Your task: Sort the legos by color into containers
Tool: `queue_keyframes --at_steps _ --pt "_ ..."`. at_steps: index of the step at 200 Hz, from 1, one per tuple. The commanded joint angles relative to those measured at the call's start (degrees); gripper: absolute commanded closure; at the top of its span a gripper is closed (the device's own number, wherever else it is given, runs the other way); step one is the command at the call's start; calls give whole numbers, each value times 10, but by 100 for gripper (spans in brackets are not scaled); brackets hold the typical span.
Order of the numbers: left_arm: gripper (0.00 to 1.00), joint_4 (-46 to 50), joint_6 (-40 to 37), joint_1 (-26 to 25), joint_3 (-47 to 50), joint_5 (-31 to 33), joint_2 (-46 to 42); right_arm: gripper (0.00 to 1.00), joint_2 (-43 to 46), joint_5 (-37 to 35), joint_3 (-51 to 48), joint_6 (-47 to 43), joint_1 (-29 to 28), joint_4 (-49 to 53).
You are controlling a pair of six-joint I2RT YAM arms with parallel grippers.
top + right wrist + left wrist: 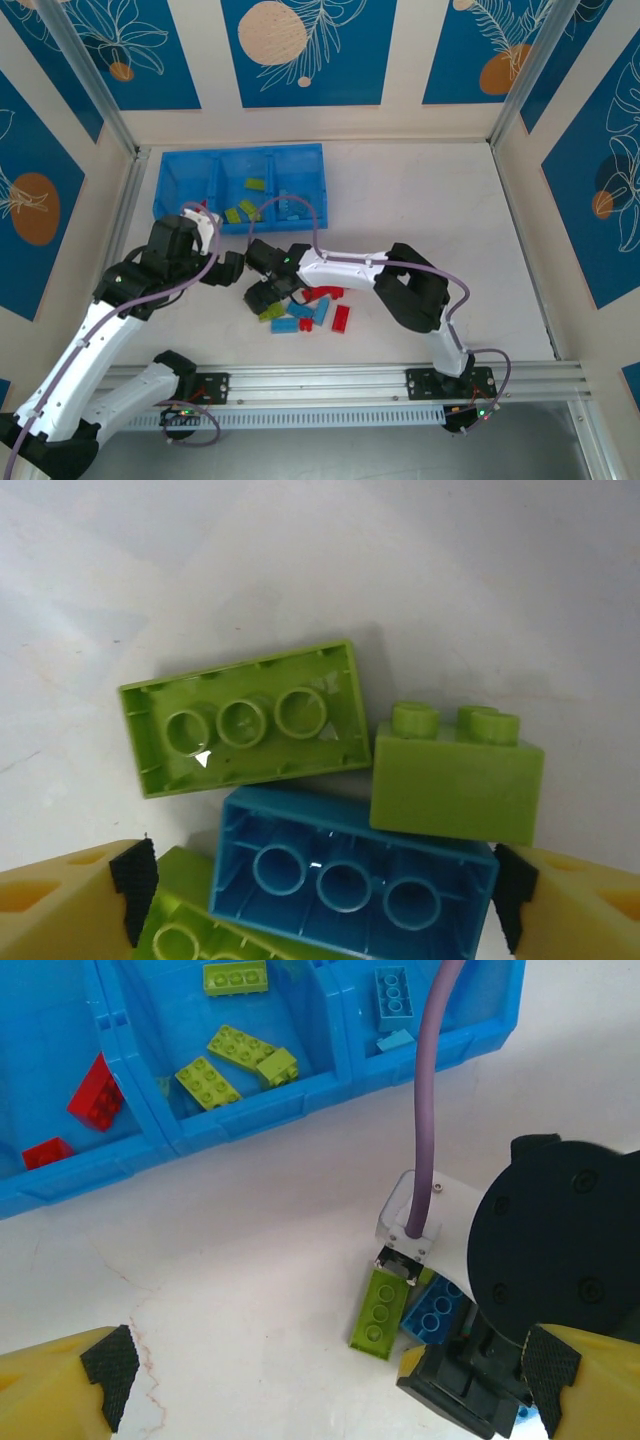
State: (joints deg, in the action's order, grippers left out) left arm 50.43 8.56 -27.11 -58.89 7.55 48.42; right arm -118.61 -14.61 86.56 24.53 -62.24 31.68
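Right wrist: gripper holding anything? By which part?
Nothing held. The right gripper is open, its pads straddling the ends of the upside-down light blue brick, the left pad clear of it.

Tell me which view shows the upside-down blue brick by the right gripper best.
Right wrist: the blue brick lies large between the right gripper's fingers, its hollow underside and three tubes clear. Left wrist shows part of it, tucked beside the right arm. Top external: too small to pick out.

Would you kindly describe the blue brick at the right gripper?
Near the blue tray lies a loose brick pile. At its left end, the open right gripper straddles a light blue brick, upside down; the bricks beside it are lime green.
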Motion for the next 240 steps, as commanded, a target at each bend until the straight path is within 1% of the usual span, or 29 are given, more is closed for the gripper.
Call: queue_keyframes --at_steps 1,27,37,51,66,79,102,126,136,148,161,172,187,209,226,235,240 --pt "0 -20 -8 5 17 14 -5 18 -19 -22 26 12 2 38" --pt "0 -24 -7 8 27 13 -8 18 -26 -33 25 12 1 43" --pt "0 -24 -7 10 26 14 -8 19 -28 -38 25 12 2 43" --pt "0 -25 -6 12 27 13 -9 28 -27 -48 24 17 2 44" --pt "0 -27 -6 13 29 10 -14 41 -10 -57 13 23 3 32" --pt "0 -30 -9 13 33 4 -20 45 25 -53 -17 27 9 1" --pt "0 -34 -12 14 38 -10 -27 47 113 -47 -81 40 28 -53" --pt "0 -39 -14 16 40 -23 -30 48 202 -64 -134 23 52 -105" --pt "0 -40 -16 18 41 -26 -30 48 225 -79 -143 12 65 -122" --pt "0 -41 -16 21 44 -30 -30 48 232 -87 -138 -3 91 -134" --pt "0 -42 -15 25 47 -38 -29 48 213 -88 -115 -22 123 -141" --pt "0 -43 -15 28 50 -44 -28 48 186 -87 -71 -35 146 -132" --pt "0 -41 -13 30 53 -47 -28 48 137 -100 -12 -61 172 -133" --pt "0 -40 -13 33 57 -50 -27 47 52 -102 90 -79 203 -107" --pt "0 -42 -13 34 60 -53 -26 42 0 -103 158 -86 218 -84" --pt "0 -41 -13 35 61 -54 -25 36 -20 -100 194 -87 223 -68" --pt "0 -41 -14 36 61 -53 -24 31 -29 -98 212 -87 225 -57"
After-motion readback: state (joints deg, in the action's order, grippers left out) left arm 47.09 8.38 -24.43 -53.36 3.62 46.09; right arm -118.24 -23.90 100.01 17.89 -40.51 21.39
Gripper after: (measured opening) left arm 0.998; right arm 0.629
